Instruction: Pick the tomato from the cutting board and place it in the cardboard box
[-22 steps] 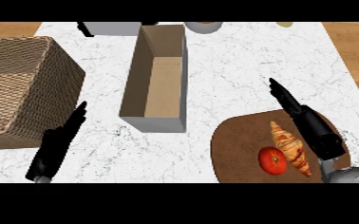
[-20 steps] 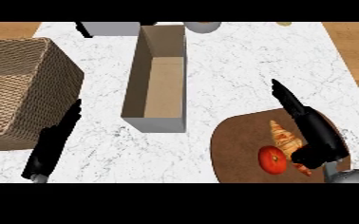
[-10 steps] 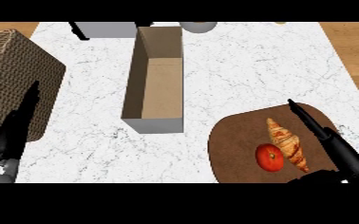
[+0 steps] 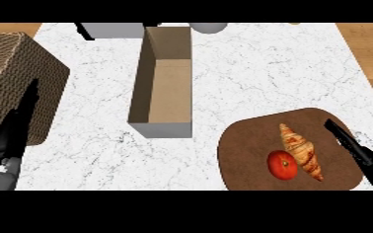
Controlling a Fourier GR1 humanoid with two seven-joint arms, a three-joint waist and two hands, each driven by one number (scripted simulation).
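**White marble desk, tomato resting on the board**

White marble desk (image 4: 241, 79) seen from steeply above, wood-coloured strips at both far corners. Near the middle, a long cardboard box (image 4: 162, 86), open at the top, running away from the viewer, brown inside, pale grey on its near end wall. At the lower right, a rounded brown cutting board (image 4: 244, 150), cut off by the bottom of the view. On the board, a red tomato (image 4: 282, 165), round, with a small dark stem spot, just left of a golden croissant (image 4: 301, 151) lying lengthwise; the two touching or very nearly so, hard to tell which. Tomato well apart from the box and not held by anything.

Right hand (image 4: 351, 146) at the right edge of the view, over the board's right side: dark fingers straight and pointing up and to the left, holding nothing, just beside the croissant and clear of the tomato. Left hand (image 4: 20, 113) at the left edge, fingers straight and narrow, pointing away, lying over the side of a woven wicker basket (image 4: 29, 71) and gripping nothing.

Along the far edge of the desk, a grey block (image 4: 113, 29) with a black bar at its left, and a grey rounded thing (image 4: 209, 27) just behind the box, both only partly in view.
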